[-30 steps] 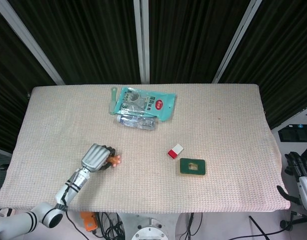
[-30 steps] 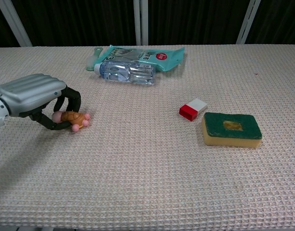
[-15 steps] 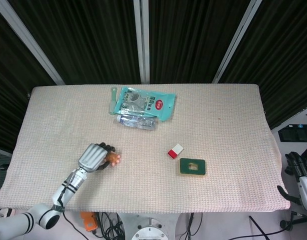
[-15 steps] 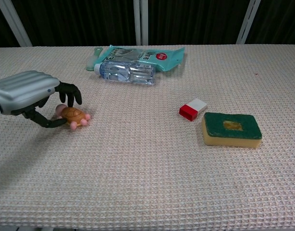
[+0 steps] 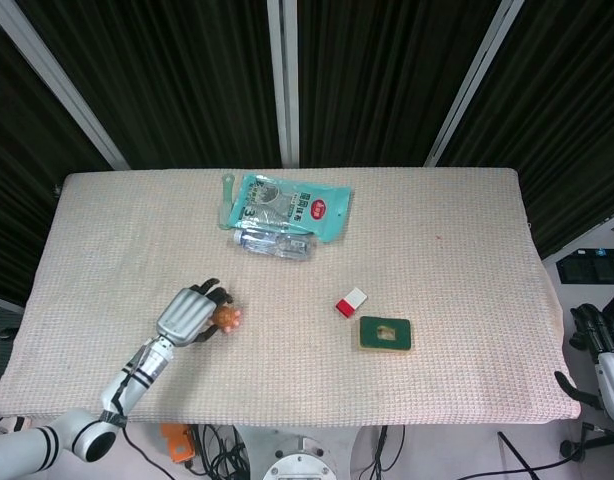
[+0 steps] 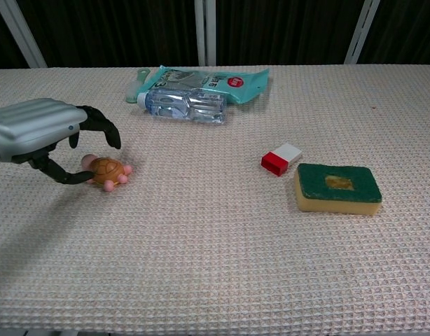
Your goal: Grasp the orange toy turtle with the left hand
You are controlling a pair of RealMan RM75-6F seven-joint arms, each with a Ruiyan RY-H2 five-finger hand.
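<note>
The orange toy turtle (image 5: 225,318) (image 6: 106,170) lies on the beige table cloth at the front left, its pink feet on the cloth. My left hand (image 5: 187,316) (image 6: 40,129) hovers just left of it with its fingers lifted and spread above the shell. Its thumb reaches along the cloth to the turtle's left side, and nothing is gripped. My right hand (image 5: 599,345) hangs off the table at the lower right of the head view, and its fingers are open.
A clear plastic bottle (image 5: 272,242) (image 6: 187,105) lies just in front of a teal pouch (image 5: 292,205) (image 6: 215,75) at the back. A red-and-white block (image 5: 351,301) (image 6: 281,159) and a green-topped sponge (image 5: 385,333) (image 6: 338,187) sit to the right.
The left hand's fingers, curled around the turtle a second ago, have lifted and spread apart. The turtle has stayed on the cloth.
</note>
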